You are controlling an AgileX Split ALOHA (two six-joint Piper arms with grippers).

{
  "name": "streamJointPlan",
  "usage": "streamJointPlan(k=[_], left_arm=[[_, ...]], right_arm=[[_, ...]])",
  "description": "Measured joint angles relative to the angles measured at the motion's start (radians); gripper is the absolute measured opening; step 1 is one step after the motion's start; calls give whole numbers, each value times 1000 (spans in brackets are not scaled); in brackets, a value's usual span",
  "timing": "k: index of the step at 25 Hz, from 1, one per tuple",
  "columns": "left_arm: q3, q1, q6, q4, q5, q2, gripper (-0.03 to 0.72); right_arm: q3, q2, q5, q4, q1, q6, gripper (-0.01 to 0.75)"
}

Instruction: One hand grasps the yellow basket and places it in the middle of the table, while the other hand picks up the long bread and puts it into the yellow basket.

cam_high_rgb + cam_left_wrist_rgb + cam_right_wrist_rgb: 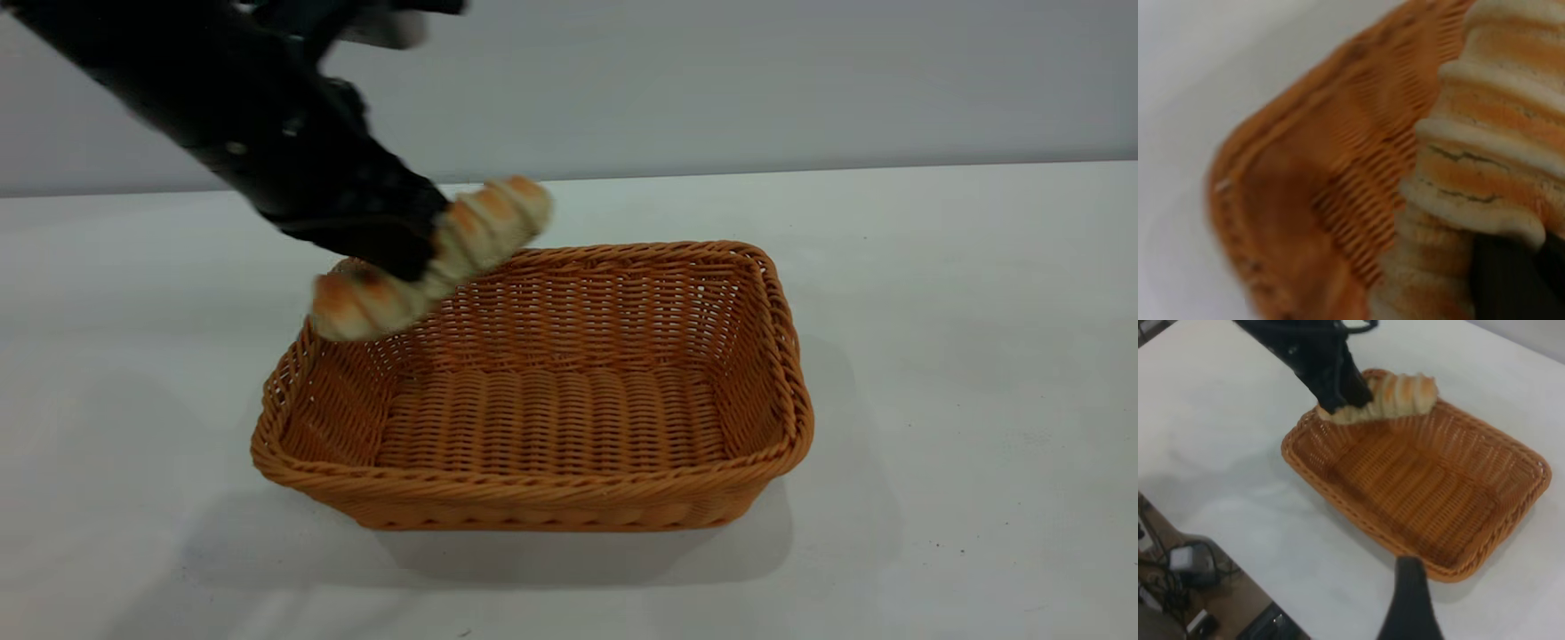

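Observation:
The yellow basket (551, 487) stands on the white table (960, 293), its inside empty. My left gripper (418, 253) is shut on the long bread (484, 227) and holds it tilted in the air above the basket's far left corner. The left wrist view shows the bread (1498, 133) close up over the basket's corner (1291, 200), with a dark finger (1511, 280) against it. In the right wrist view the left gripper (1337, 393) holds the bread (1398, 395) over the basket's (1358, 520) far end. My right gripper (1408, 590) hovers off the basket's near rim, clear of it.
A grey wall runs behind the table. In the right wrist view the table's edge drops to a floor with cables and a small box (1191, 563). Bare tabletop lies all round the basket.

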Motion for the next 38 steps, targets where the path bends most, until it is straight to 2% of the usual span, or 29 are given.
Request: streamJointPlan(k=[3,5,8,10,13,16,19,22,27,34,38], left_arm=[[0,-28,2,0,-44,38,73],[0,-30,2,0,-80,65,112],[0,-30,2,0,-160,97,270],[0,-30,-4,-2,-211,106,415],[0,-30,-34,-4,-231,105,586],[0,-30,-33,-4,-206,73,663],[0,-20,14,-3,-152,-8,662],[0,6,55,-3,-73,-119,623],[1,112,67,0,105,-334,543],[61,262,67,9,365,-609,526],[115,296,67,12,485,-753,526]], right_arm=[[0,0,13,0,0,-4,587],[0,0,15,0,0,-6,587],[0,0,17,0,0,-6,587],[0,-2,17,0,0,-6,587],[0,-19,18,-1,0,-7,587],[0,-61,21,-29,0,-6,587],[0,-115,36,-70,0,34,587],[0,-168,84,-140,0,101,587],[20,-252,158,-296,0,226,587],[165,-410,195,-386,0,325,587],[254,-500,203,-395,0,340,587]])
